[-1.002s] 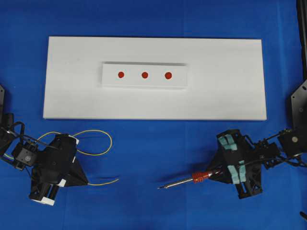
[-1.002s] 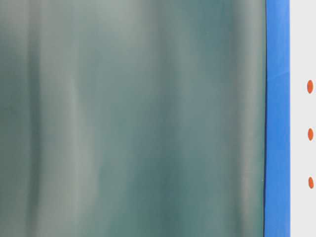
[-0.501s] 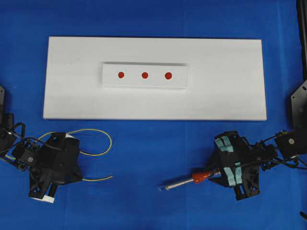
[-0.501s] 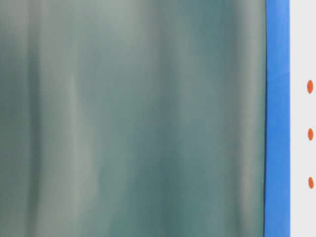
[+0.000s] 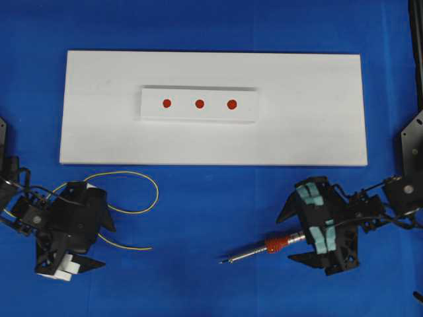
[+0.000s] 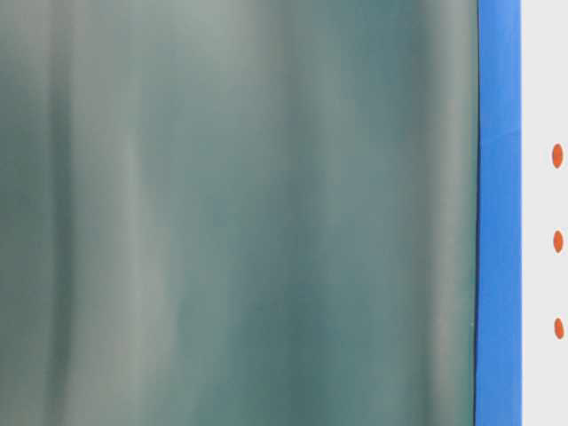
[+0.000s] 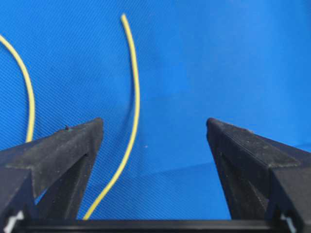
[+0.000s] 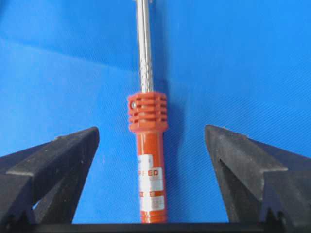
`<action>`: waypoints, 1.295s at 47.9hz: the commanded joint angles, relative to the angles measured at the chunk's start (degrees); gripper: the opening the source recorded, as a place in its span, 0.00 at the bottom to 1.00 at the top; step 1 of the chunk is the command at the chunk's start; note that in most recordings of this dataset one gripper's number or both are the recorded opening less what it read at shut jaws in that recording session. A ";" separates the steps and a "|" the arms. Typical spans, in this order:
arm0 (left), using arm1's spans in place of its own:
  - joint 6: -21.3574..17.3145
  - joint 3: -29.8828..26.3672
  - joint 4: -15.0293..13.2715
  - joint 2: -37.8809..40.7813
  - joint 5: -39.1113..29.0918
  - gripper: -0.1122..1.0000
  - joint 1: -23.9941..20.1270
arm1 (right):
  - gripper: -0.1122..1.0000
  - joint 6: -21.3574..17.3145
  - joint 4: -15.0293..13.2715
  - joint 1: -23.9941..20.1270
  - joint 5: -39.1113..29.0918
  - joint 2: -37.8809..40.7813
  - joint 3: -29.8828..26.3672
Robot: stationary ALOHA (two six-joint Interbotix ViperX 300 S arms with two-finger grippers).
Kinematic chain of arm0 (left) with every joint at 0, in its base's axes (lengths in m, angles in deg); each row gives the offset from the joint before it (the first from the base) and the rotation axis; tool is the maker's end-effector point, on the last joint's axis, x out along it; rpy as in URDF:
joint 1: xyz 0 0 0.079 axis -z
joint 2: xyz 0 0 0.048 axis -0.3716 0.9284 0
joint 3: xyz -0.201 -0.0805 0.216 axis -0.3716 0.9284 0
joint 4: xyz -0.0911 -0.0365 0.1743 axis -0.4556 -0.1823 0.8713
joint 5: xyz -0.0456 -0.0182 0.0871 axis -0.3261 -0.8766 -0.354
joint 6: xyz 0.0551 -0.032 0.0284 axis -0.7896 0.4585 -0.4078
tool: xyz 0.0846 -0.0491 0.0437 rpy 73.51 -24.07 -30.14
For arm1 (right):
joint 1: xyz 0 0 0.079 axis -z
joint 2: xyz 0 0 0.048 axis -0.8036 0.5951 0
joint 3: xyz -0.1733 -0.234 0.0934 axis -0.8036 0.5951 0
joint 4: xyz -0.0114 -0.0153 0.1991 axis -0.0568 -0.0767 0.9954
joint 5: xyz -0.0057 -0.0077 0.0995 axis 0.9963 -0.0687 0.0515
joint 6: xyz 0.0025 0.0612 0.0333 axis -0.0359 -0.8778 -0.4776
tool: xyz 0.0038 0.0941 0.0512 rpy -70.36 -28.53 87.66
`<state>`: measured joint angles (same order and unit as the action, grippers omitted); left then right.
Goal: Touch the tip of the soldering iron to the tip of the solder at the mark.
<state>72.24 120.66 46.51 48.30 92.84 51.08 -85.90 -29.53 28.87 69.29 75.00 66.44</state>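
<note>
**Both grippers spread wide, solder and iron lying loose on the blue cloth**

At the near left, the left gripper (image 7: 154,127) sits low over the blue cloth (image 5: 211,198), its black body angled toward the lower right of the overhead view and its jaws spread wide. The solder (image 5: 125,201), a thin yellow wire, loops out from beside the arm and trails back toward the gripper. In the left wrist view the wire (image 7: 131,111) runs up between the two fingers, nearer the left finger (image 7: 68,145), touching neither; its free end lies ahead of the fingertips on the cloth.

Farther back, at the centre, the white board (image 5: 317,132) carries a raised white strip (image 5: 248,109) with three red marks (image 5: 199,104) in a row. The table-level view shows the marks (image 6: 557,241) at its right edge; a blurred grey-green surface fills the rest.

To the right, the soldering iron (image 5: 259,249) lies flat on the cloth, its dark tip pointing left and its red-orange handle toward the right gripper (image 8: 151,133). That gripper, with teal tape on its body, is tilted low, jaws wide apart. In the right wrist view the handle (image 8: 148,160) lies midway between the fingers, clear of both.
</note>
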 commanded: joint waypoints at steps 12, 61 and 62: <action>-4.39 -1.67 -0.09 -15.47 -6.24 0.82 -3.25 | 0.87 0.09 -7.29 6.50 -10.28 -15.38 -3.08; -19.34 19.16 0.00 -59.33 -6.59 0.81 -23.38 | 0.87 -0.79 -16.79 25.93 -6.77 -51.68 17.49; -19.25 19.86 0.00 -59.77 -6.59 0.81 -23.38 | 0.87 -0.79 -16.70 25.84 -5.89 -51.50 18.11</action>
<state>52.99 139.64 46.34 -10.50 85.98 27.88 -86.60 -46.58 54.62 60.77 23.23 83.93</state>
